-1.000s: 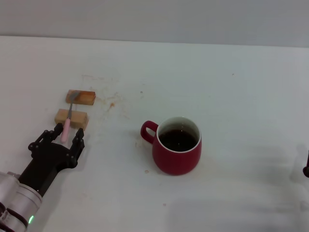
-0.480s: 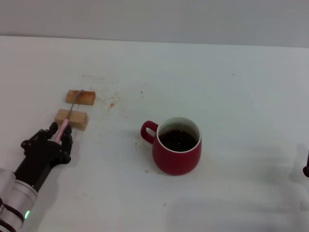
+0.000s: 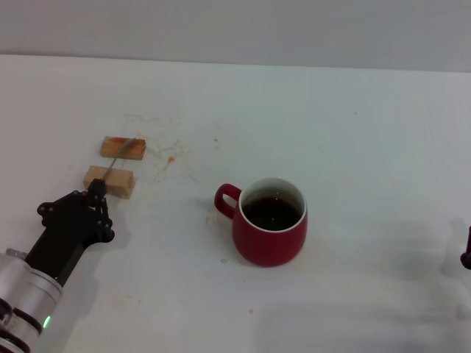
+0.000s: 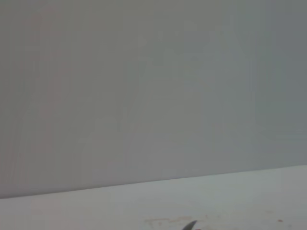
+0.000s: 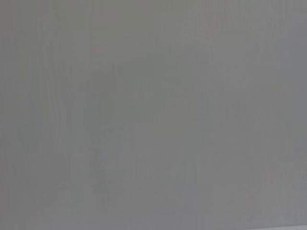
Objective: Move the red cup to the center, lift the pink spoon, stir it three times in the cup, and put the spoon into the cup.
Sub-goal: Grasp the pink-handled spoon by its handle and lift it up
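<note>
The red cup [image 3: 271,229] stands on the white table near the middle, handle to the left, with dark liquid inside. My left gripper [image 3: 96,193] is at the left and is shut on the handle of the pink spoon [image 3: 116,160]. The pink handle is hidden between the fingers. Only the grey metal stem and bowl show, slanting over the two tan wooden blocks. The spoon's tip also shows in the left wrist view [image 4: 191,225]. My right gripper [image 3: 466,256] is parked at the right edge, mostly out of view.
Two tan wooden blocks [image 3: 123,147] [image 3: 110,181] lie at the left just ahead of my left gripper. Faint brownish stains [image 3: 171,157] mark the table between the blocks and the cup. The right wrist view shows only grey wall.
My left gripper's fingers were open around the pink handle and have closed on it. The spoon's metal end has swung slightly to the right over the far block.
</note>
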